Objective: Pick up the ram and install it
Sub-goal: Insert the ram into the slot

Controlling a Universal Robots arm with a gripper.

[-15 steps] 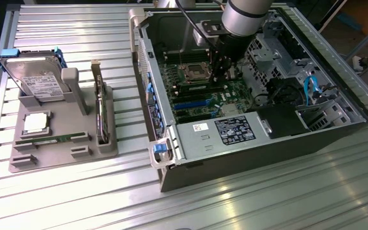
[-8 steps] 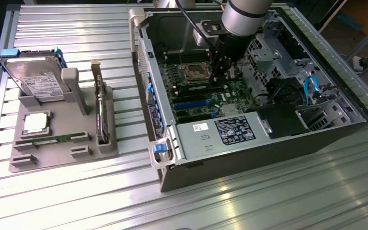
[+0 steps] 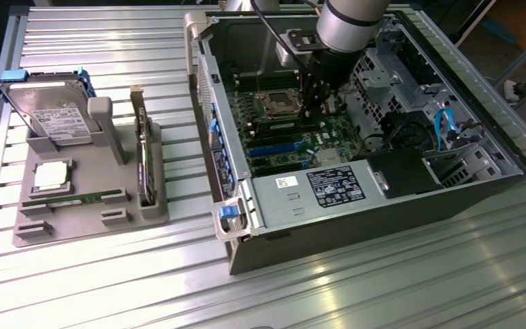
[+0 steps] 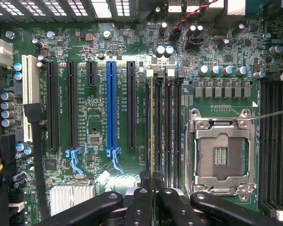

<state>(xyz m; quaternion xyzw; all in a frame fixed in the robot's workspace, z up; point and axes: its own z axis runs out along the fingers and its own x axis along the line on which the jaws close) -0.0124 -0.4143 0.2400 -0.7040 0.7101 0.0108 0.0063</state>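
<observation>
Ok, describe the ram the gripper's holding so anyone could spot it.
Inside the open computer case, find the black memory slots beside the silver processor socket. The ram is the thin pale edge along one slot, pinched by the gripper; neighbouring slots are empty.

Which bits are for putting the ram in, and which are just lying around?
For the job: ram, held edge-on by the end effector; memory slots on the motherboard.
Just lying about: hard drive, silver processor chip, dark card on edge, all on the grey tray.
</observation>
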